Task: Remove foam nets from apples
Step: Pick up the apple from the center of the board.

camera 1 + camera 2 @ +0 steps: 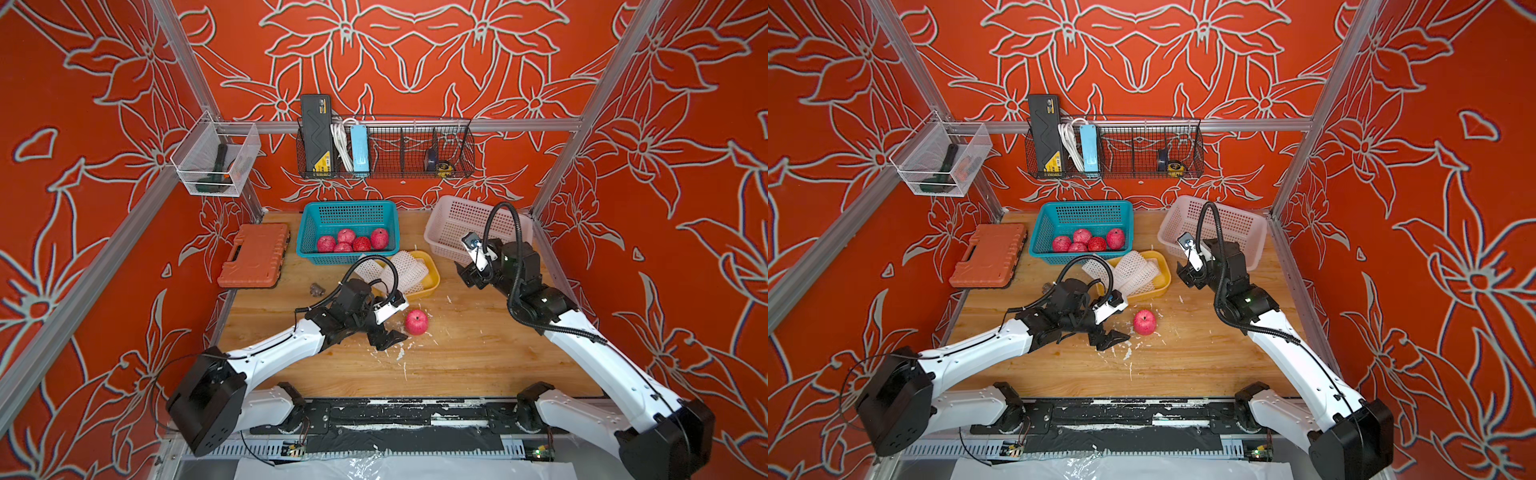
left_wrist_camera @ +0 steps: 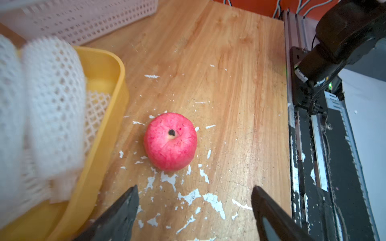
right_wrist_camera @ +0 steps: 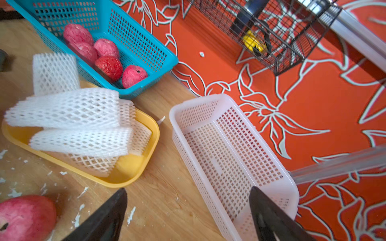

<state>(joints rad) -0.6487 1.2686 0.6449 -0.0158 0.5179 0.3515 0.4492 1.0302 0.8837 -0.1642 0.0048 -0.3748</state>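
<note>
Red-pink round apple [image 2: 170, 141] lies bare: centre the empty, spread left gripper [image 2: 194, 188] around its widest girth, closing gently; right gripper [image 3: 188, 188] gapes empty.

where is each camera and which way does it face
Top views: high in front, looking down at the table; left gripper and right gripper show.
Left wrist: on that arm, facing the bare apple; open jaws show.
Right wrist: likewise, facing the white basket; open jaws show.
Shared: both wrist views show apple, foam nets, yellow tray.
</note>
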